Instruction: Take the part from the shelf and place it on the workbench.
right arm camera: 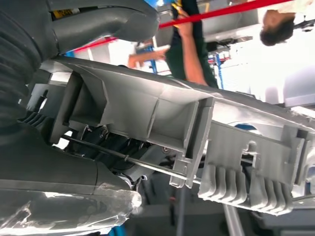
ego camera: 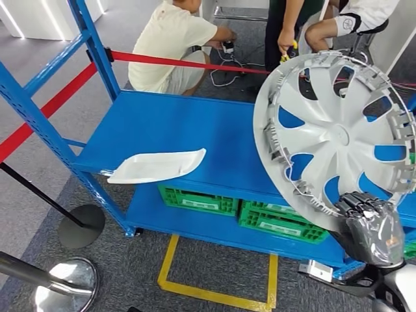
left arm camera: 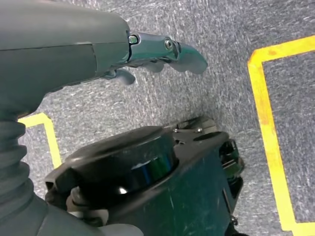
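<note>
The part is a large silver wheel cover (ego camera: 338,136), held up tilted in front of the blue shelf (ego camera: 196,130) on the right of the head view. My right hand (ego camera: 372,224) grips its lower rim, and the hand is wrapped in clear film. In the right wrist view the cover's ribbed grey rim (right arm camera: 167,113) runs between my thumb (right arm camera: 104,19) and the rest of my right hand (right arm camera: 55,172). My left hand (left arm camera: 93,44) hangs over grey carpet, its fingers (left arm camera: 167,49) stretched out and holding nothing.
A flat white panel (ego camera: 156,166) lies at the shelf's front left edge. Green crates (ego camera: 282,221) sit on the lower shelf. People (ego camera: 171,45) crouch and stand behind the shelf by a red barrier tape (ego camera: 181,62). Stanchion bases (ego camera: 80,224) stand at left; yellow floor tape (ego camera: 216,292) marks the carpet.
</note>
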